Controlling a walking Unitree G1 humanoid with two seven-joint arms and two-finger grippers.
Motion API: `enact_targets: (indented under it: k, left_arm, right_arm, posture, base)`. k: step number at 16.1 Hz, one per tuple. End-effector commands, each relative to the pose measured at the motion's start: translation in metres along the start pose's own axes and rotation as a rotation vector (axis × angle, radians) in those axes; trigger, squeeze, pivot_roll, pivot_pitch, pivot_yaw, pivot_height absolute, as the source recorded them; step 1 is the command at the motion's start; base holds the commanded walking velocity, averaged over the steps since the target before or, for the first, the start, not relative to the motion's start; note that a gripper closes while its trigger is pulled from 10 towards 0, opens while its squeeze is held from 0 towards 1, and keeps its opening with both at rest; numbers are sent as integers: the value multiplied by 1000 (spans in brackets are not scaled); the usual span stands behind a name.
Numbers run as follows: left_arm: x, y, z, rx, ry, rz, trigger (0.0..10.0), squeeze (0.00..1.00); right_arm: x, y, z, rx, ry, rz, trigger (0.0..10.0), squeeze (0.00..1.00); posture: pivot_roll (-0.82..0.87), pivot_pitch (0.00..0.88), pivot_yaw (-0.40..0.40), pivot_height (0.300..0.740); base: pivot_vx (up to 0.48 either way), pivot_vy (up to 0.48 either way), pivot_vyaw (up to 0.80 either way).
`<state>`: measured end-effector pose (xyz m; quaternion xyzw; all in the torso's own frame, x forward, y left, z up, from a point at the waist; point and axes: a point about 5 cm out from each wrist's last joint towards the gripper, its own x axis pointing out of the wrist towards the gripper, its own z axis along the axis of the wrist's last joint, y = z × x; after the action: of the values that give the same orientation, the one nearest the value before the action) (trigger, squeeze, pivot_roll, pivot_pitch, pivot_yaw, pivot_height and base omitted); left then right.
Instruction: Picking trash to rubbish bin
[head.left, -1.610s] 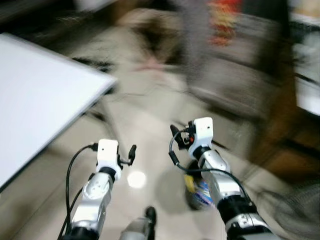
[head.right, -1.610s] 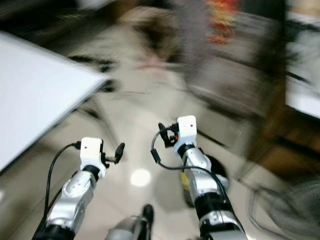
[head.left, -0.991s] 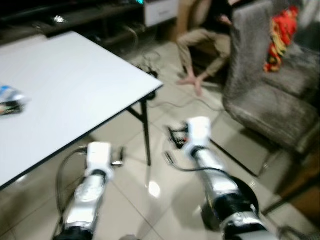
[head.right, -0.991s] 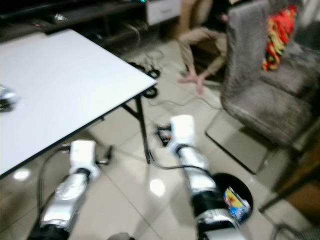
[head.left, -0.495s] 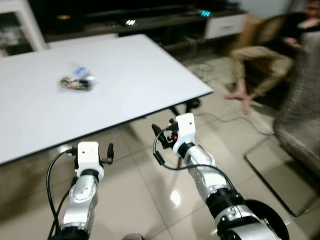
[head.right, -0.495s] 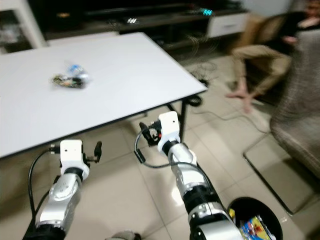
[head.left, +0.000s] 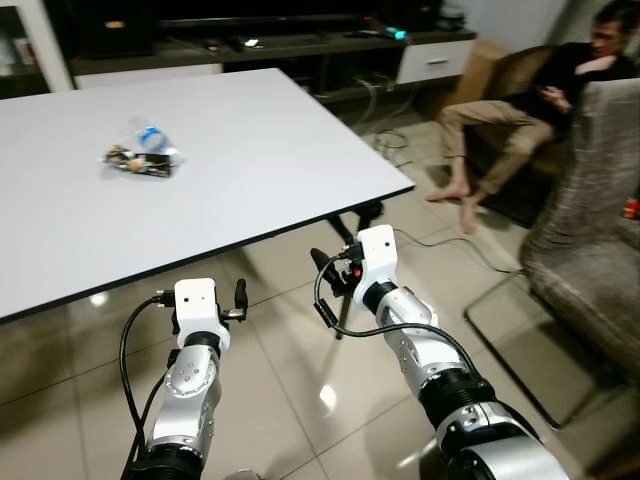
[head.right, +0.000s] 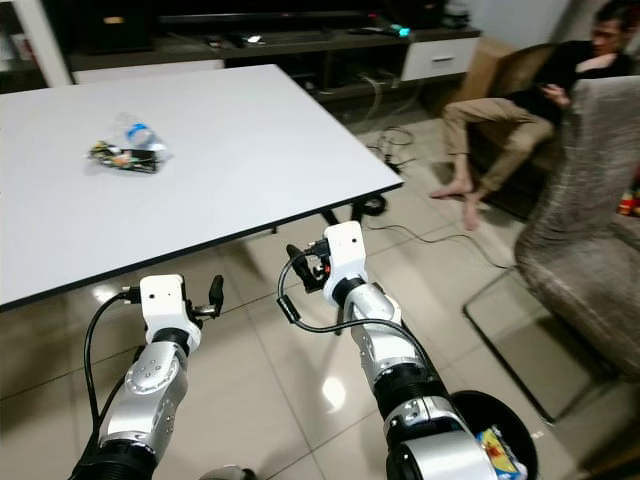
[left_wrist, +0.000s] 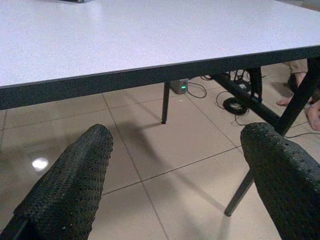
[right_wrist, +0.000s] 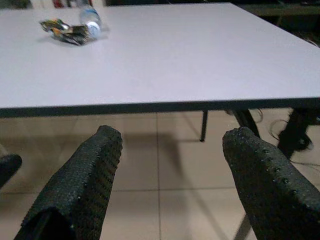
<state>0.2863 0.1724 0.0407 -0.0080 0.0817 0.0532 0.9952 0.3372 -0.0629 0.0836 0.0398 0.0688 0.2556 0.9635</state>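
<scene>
Trash: a crumpled wrapper (head.left: 138, 163) lies flat on the tabletop (head.left: 250, 150), toward its far-left area, well clear of the near edge. A small clear bottle (head.left: 150, 137) with a blue label lies on its side, touching the wrapper's far side. The bin's (head.right: 478, 412) black rim holds colourful trash.

No legible text or labels

Matt white table (head.left: 250, 150), glossy tiled floor (head.left: 290, 400), rough-textured pincer pads (left_wrist: 75, 190)

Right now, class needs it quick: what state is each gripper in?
Left gripper: open, holding nothing, in front of the white table.
Right gripper: open, holding nothing.
</scene>
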Motion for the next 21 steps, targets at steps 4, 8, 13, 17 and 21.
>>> enact_targets:
  k: [4, 8, 13, 17, 21]
  left_arm:
    - [3, -11, 5, -33, -31, -4, 10000, 0]
    - [9, -16, 36, 15, -180, -10, 10000, 0]
    - [-3, -5, 48, 5, -242, 17, 10000, 0]
    - [-5, -2, 46, -25, -230, 55, 10000, 0]
    - [-8, -10, 50, -63, -242, 67, 10000, 0]
  right_arm:
    - [1, -5, 0, -3, 7, -18, 10000, 0]
    - [0, -12, 7, -34, -32, -34, 10000, 0]
    - [-5, -26, 18, -67, -85, -62, 10000, 0]
    - [-10, -34, 17, -73, -81, -73, 10000, 0]
    - [-14, -35, 16, -106, -69, -36, 10000, 0]
  posture:
    - [12, 0, -80, 740]
    - [-4, 0, -83, 740]
    - [-17, 0, -77, 740]
    - [-28, 0, -99, 740]
    - [-29, 0, -131, 740]
  base:
    - [0, 0, 0]
    - [0, 0, 231]
    - [0, 0, 493]
    - [0, 0, 119]
    - [0, 0, 0]
